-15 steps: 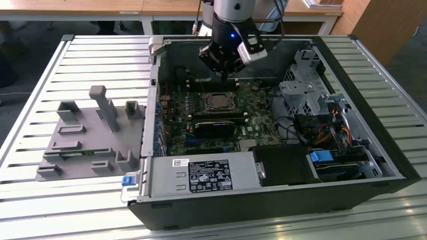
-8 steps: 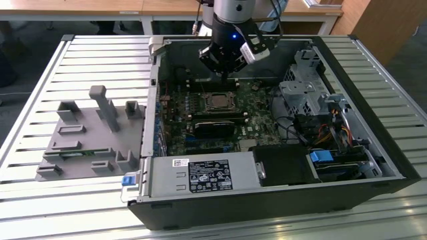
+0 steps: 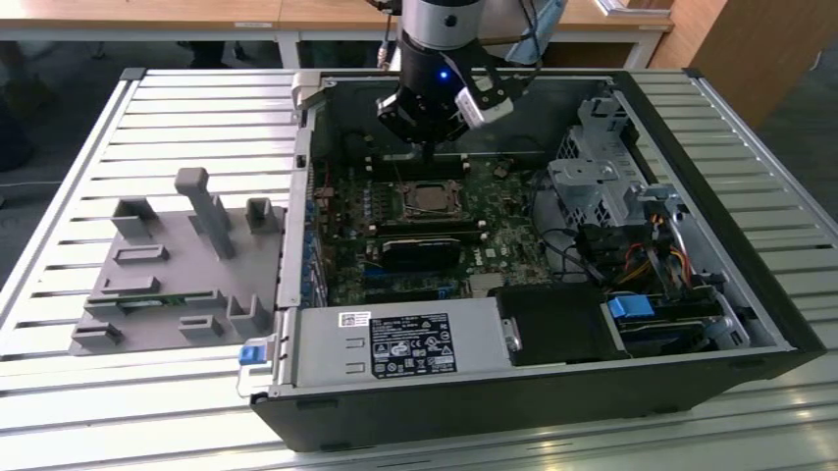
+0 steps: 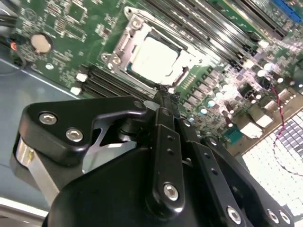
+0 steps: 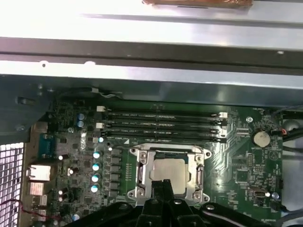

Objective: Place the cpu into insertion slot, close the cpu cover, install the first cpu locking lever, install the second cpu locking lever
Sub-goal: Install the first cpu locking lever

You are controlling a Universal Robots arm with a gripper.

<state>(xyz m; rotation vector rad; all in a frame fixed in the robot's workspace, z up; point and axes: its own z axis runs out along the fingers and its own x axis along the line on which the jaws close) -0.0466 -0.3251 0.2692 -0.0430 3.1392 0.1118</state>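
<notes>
We log a silver-grey arm [image 3: 443,20] with a black wrist [image 3: 422,83] and a small blue light [image 3: 445,74]. Grey cables [image 3: 535,27] trail beside it. The pincer [image 4: 163,94] is matte black with angular links [image 4: 165,151], silver screws [image 4: 75,135] and a bare metal plate [image 4: 33,165].

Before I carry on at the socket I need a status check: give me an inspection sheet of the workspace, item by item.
Surface: slatted metal table carrying an open computer case.
Job's things: cpu sits in the insertion slot; cpu cover lies flat around it.
Clutter: grey moulded fixture on the table, at the exterior view's left.
Grippers: gripper shut, tips at the socket's edge, nothing seen between them.
Cables: coloured wire bundle inside the case, at the exterior view's right.
Surroundings: wooden desks behind the table.
</notes>
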